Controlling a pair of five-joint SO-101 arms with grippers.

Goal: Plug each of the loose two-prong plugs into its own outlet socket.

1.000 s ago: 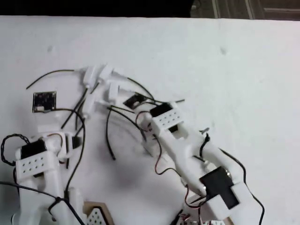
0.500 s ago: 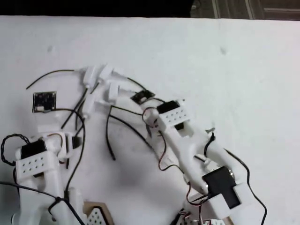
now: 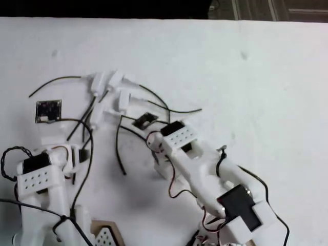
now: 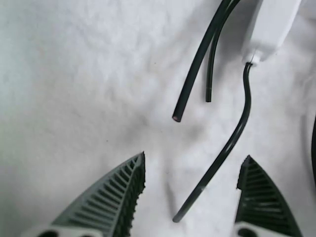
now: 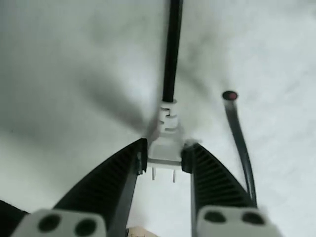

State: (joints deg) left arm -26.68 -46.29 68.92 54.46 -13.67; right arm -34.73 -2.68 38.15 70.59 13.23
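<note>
place: robotics lab bench | signs: white table (image 3: 266, 77), left arm (image 3: 38, 182), right arm (image 3: 205, 171), cut cables (image 3: 119, 148)

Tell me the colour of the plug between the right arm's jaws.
White plug with a black cord, clearest in the right wrist view.

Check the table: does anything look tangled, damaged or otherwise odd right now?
Two things. The white plug gripped in the right hand has its prongs facing back toward the wrist, with its cord leading away. The black cords in front of the open left hand end in loose cut tips.
</note>
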